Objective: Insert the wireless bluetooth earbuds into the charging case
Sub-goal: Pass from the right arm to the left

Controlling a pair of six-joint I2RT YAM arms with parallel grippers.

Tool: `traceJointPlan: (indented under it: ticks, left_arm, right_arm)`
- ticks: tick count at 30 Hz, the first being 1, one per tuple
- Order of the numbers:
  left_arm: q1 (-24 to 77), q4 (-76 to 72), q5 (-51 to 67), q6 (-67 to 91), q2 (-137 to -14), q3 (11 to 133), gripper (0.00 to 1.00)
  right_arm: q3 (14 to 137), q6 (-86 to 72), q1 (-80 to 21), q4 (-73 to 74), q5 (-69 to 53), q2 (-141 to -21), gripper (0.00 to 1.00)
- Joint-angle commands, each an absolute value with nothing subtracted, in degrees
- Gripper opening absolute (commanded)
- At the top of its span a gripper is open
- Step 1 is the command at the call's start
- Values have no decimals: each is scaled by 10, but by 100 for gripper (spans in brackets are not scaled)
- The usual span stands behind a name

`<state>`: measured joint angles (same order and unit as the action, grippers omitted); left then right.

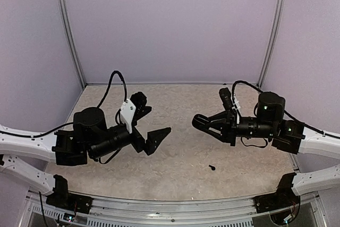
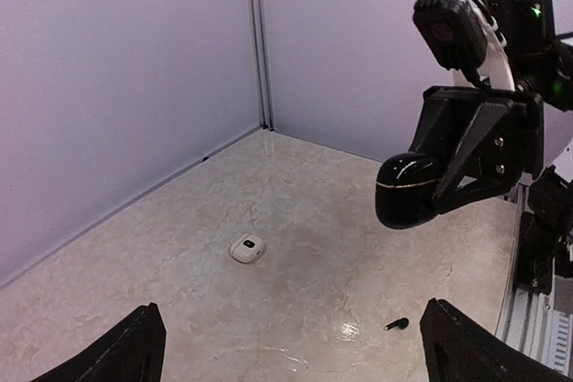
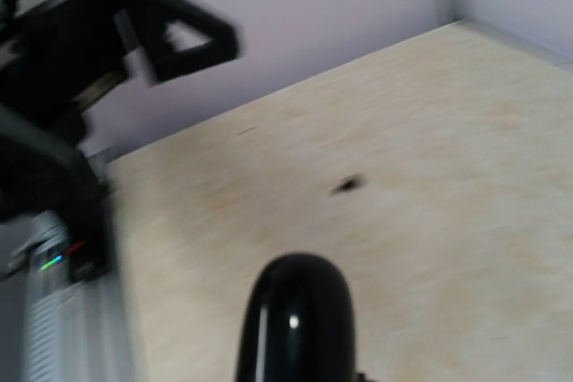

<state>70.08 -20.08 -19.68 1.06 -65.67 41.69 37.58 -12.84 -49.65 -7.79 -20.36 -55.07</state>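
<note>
My right gripper (image 1: 207, 123) is shut on a glossy black charging case (image 1: 197, 121) and holds it above the table, lid closed. The case also shows in the left wrist view (image 2: 405, 192) and, blurred, in the right wrist view (image 3: 300, 319). One tiny black earbud (image 1: 212, 167) lies on the table near the front, also in the left wrist view (image 2: 397, 323) and the right wrist view (image 3: 346, 185). My left gripper (image 1: 151, 125) is open and empty, hovering left of the case; its fingertips (image 2: 134, 346) frame the left wrist view. The other earbuds are out of view.
A small white rounded case (image 2: 248, 248) lies on the marbled table (image 1: 180, 152); I cannot find it in the top view. Lilac walls close the back and both sides. The left arm (image 3: 89, 60) fills the upper left of the right wrist view.
</note>
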Motion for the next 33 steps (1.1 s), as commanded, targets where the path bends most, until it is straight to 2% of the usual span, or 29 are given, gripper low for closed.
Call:
traceJointPlan:
  ticks: [1,5,11,33]
  left_arm:
    - [764,-163,-170,-212,-662,432,98]
    - [808,-135,-202,-304,-695,449,94]
    - [840,-143,-220,-376,-733,468,88]
    - [834,-144,-164,-469,-795,505,71]
  right_arm:
    - [409,-117,-491,-20,-363,-577,10]
    - [425,-131,-491,-17,-438,-608,8]
    - [430,-154,-491,-26,-478,-631,7]
    - [451,-165,-525,-4,-525,-691,7]
